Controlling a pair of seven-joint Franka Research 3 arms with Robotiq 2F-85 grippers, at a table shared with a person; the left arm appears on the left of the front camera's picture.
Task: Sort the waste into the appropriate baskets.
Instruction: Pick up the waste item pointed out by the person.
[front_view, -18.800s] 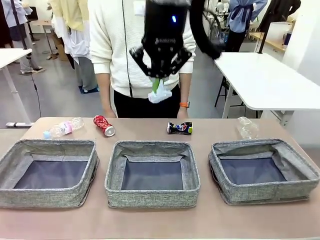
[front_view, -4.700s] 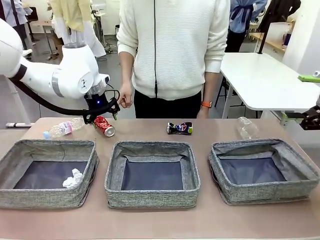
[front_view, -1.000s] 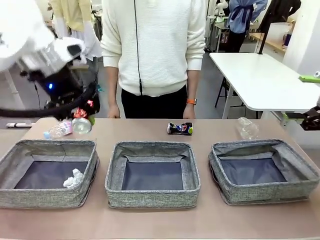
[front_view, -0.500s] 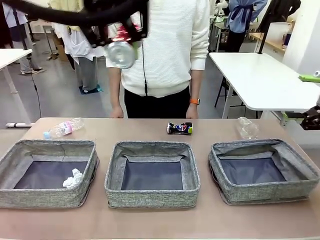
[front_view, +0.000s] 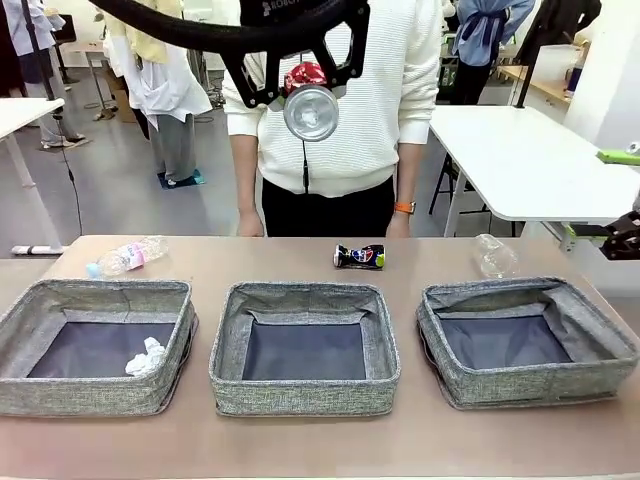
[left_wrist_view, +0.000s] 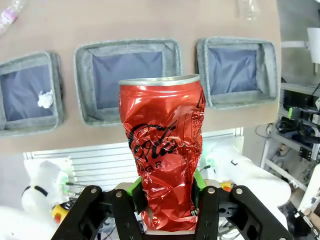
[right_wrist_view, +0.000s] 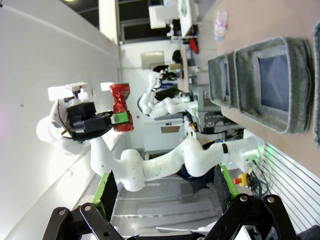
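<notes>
Front view: left gripper high above the table, in front of the person's torso, jaws clamped narrow on the dented red can; the can's silver end faces the camera; it hangs roughly over the middle basket; paper ball lies in the left basket; right basket holds nothing; dark blue can, bottle and plastic cup lie on the table beyond the baskets.

Left wrist view: green pads pinch the can at its near end, the rest standing out past the fingertips; walls heavily crumpled; judged empty, light, thin metal that yields under squeeze; the smooth skin may slip, so a hold across the creased body seems safer than the rim.

Right wrist view: right gripper spread wide, nothing between its pads; the can shows far off in the other arm's grip.
</notes>
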